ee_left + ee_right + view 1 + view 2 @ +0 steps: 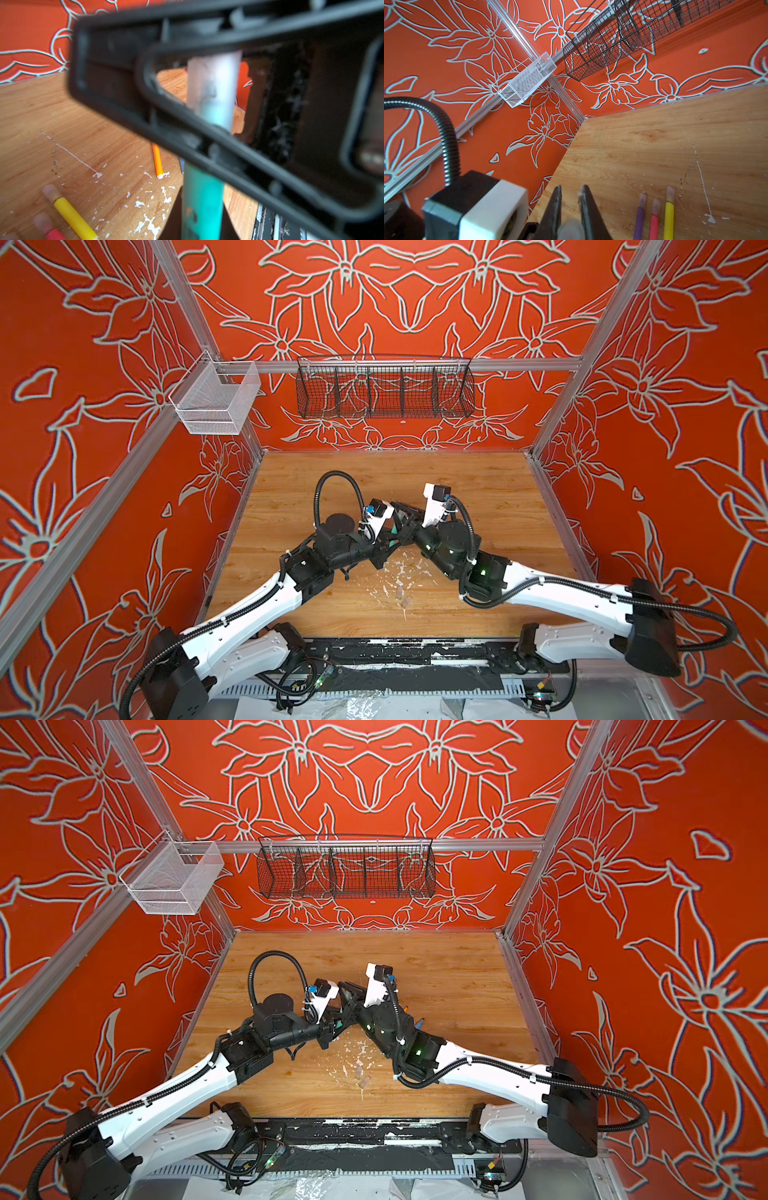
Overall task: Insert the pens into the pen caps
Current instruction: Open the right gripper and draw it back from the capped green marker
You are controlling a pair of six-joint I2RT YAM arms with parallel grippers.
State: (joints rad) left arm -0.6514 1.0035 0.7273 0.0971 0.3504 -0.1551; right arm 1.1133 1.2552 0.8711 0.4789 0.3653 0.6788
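Wooden tabletop (415, 472), green pen (202, 203), clear cap (214, 83)

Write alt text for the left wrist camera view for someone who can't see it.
A green pen fills the blurred foreground, its far end inside a clear cap clamped in the black right gripper that crosses the view. Behind, on the wooden table strewn with white flecks, lie an orange pen, a capped yellow pen and a capped pink pen.

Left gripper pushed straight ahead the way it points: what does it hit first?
Probably the right gripper: its black fingers cross just ahead, shut on the clear cap over the tip of the green pen held by the left gripper.
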